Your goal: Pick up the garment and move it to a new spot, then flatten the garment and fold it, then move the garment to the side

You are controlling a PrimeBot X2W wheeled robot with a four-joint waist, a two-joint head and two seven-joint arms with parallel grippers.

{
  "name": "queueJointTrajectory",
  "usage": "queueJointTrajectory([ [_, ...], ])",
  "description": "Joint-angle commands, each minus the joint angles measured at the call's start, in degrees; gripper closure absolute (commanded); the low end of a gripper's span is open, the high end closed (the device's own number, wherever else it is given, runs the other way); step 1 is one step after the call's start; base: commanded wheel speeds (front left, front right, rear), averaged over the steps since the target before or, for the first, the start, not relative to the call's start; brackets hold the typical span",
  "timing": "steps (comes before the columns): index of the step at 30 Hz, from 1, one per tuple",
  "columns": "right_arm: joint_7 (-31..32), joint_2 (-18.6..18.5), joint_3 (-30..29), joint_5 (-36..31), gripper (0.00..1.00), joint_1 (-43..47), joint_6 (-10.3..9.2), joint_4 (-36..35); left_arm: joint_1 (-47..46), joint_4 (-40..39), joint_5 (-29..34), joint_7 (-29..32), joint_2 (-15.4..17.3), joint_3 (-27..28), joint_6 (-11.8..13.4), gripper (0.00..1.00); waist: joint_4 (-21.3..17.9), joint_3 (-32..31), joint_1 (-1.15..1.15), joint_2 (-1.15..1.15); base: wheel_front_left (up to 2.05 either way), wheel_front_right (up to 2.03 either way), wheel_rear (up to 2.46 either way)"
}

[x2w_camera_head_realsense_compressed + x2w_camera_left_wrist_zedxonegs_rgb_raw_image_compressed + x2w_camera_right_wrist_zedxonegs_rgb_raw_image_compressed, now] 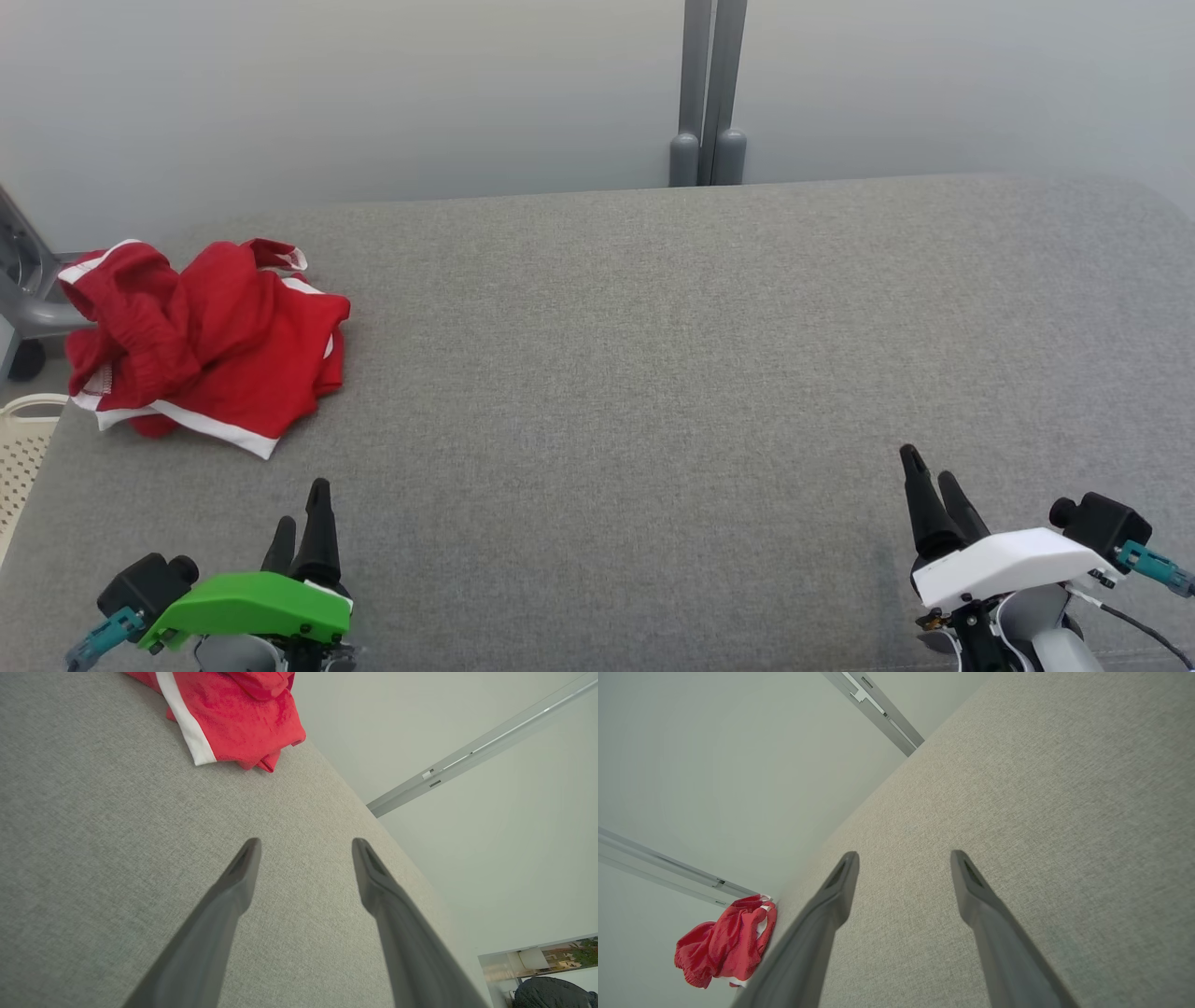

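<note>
Left tool [302, 504] green-shelled, right tool [926, 465] white-shelled; dark tapered fingers [319, 539], seemingly teal connectors [1153, 563]

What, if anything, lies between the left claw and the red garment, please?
Nothing visible does: only bare grey table separates the open left claw from the crumpled red garment, which lies at the table's left edge.

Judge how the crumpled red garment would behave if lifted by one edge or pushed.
Probably floppy: the red garment lies in soft, loose folds, so it should drape and unfurl. Likely light, since the cloth looks thin. Pushed, it would probably bunch rather than slide, as the grey surface looks like textured fabric.
</note>
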Motion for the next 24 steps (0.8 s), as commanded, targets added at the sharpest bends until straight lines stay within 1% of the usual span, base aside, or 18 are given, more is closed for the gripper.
queueJointTrajectory([
  [1, 0.2, -0.3, -0.2, -2.9, 0.0, -1.3, 0.02, -0.3, -0.1, -0.6, 2.9, -0.6, 1.1, -0.8, 0.8, 0.0, 0.0, -0.1, 0.0, 0.0, 0.0, 0.0, 0.0],
  [7, 0.7, -0.4, -1.0, -9.0, 0.0, -1.1, 0.02, -0.6, -0.3, -0.4, 8.5, -1.8, 2.4, -2.8, 2.4, 0.0, 0.2, -0.5, 0.0, 0.0, 0.0, 0.0, 0.0],
  [8, 0.7, -0.4, -1.0, -9.0, 0.0, -1.1, 0.02, -0.6, -0.3, -0.4, 8.5, -1.8, 2.4, -2.8, 2.4, 0.0, 0.2, -0.5, 0.0, 0.0, 0.0, 0.0, 0.0],
  [19, 1.6, -0.5, -0.4, -20.4, 0.0, -0.8, 0.02, -1.6, -1.2, 0.2, 16.9, -2.5, 4.7, -5.8, 4.9, 0.0, 0.3, -1.0, 0.0, 0.0, 0.0, 0.0, 0.0],
  [24, 2.0, -0.5, -0.5, -24.1, 0.0, -0.7, 0.02, -1.9, -1.2, 0.9, 19.7, -3.0, 5.4, -6.6, 5.9, 0.0, 0.2, -1.3, 0.0, 0.0, 0.0, 0.0, 0.0],
])
